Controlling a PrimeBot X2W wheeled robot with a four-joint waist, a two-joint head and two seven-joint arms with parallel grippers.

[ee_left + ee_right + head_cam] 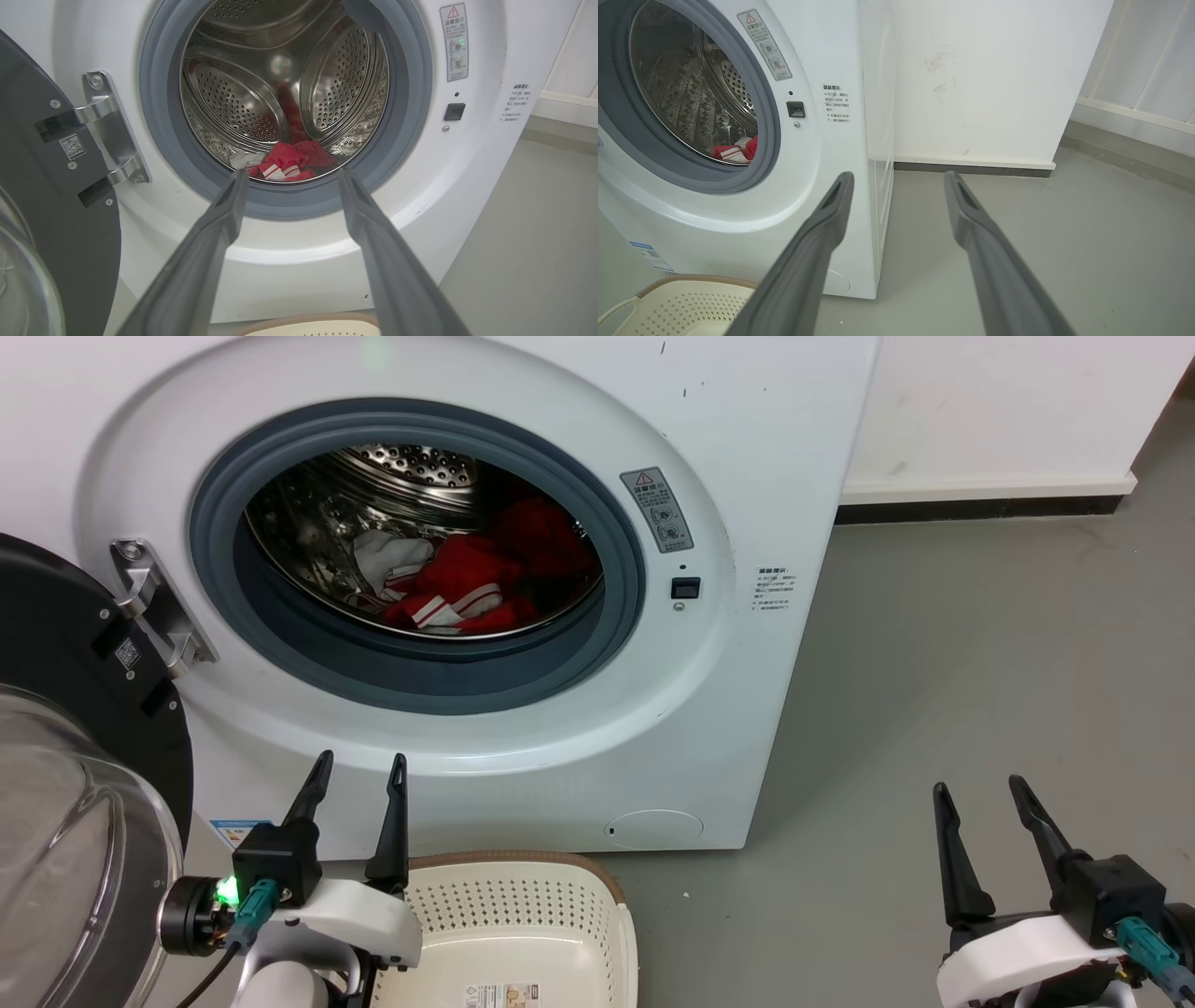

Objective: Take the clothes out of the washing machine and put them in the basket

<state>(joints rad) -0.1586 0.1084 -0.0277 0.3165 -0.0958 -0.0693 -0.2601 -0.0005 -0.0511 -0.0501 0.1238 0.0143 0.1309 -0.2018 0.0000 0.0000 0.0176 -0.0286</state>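
**Clothes [467, 583] all in the drum, nothing in the basket**

Nearest the robot, both end effectors hang clear of everything. The left end effector [362, 758] has its two long dark fingers spread wide and empty. It sits above the left side of the basket, and in the left wrist view its fingers frame the bottom of the machine's opening. The right end effector [977, 785] is likewise wide and empty, well off to the right over the bare grey floor [980, 663].

Just beyond the left one lies the low cream-coloured perforated plastic basket with a brown woven-look rim [523, 857], on the floor close against the foot of the large white front-loading washing machine [728, 709]. The part of its inside that shows carries a small label and no garment.

Further on, the dark-rimmed glass door [56, 644] stands swung open to the left, and the round grey rubber seal [420, 683] is unobstructed. Deepest, at the bottom of the perforated steel drum [411, 467], the clothes lie in a heap: red jersey garments with white striped trim, and a piece of white fabric [387, 560] at their left.

The task looks barely begun. The open door is the only step done. Every garment is yet to be reached, gripped and carried to the basket, and the left arm seems best placed for the first reach.
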